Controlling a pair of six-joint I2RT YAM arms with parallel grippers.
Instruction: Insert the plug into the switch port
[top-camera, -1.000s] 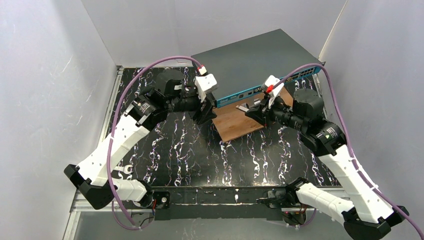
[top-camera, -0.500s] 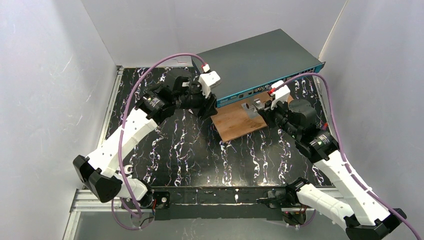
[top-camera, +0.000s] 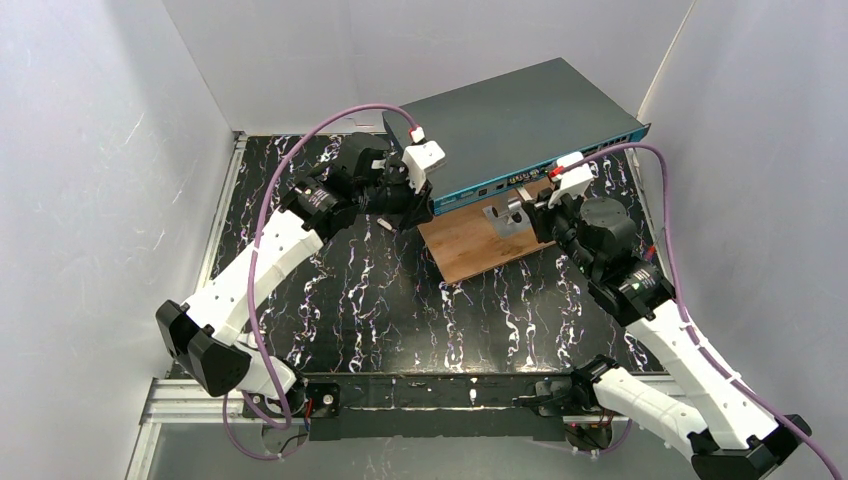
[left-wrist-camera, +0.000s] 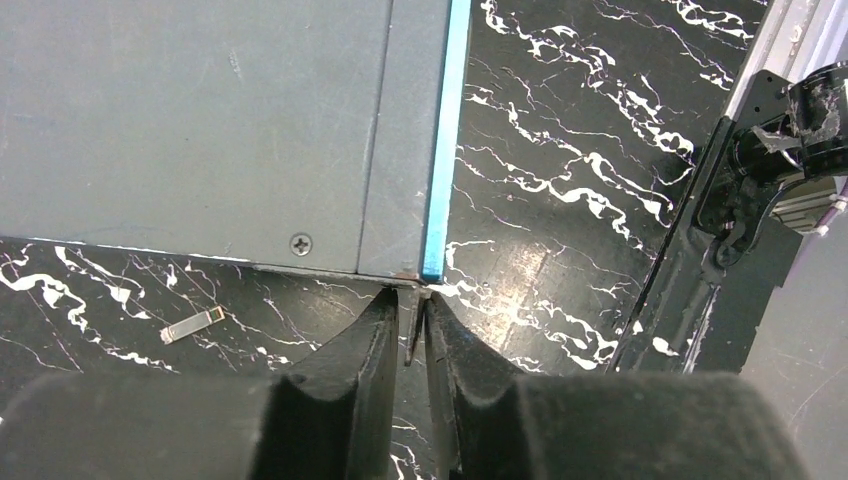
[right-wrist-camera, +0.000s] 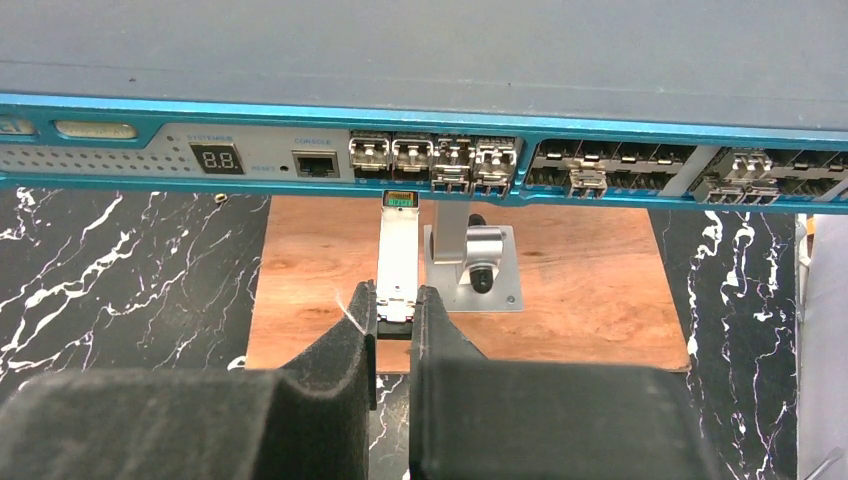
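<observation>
Right gripper pinches your plug, its tip just short of the switch.
Your items, large to small: switch at the back, teal face toward the arms; wooden board before it; metal bracket on the board; plug under the port row. Left gripper sits at the switch's corner, fingers nearly together; whether it grips anything, you cannot tell.

The right hand pinched a slim silver metal plug between its two black fingers. The plug's green-labelled tip pointed at the wide dark grey metal switch and lay just below its teal front strip (not in any socket). Just right of the plug, a small silver metal bracket stood on a brown wooden board on the black marbled counter.
</observation>
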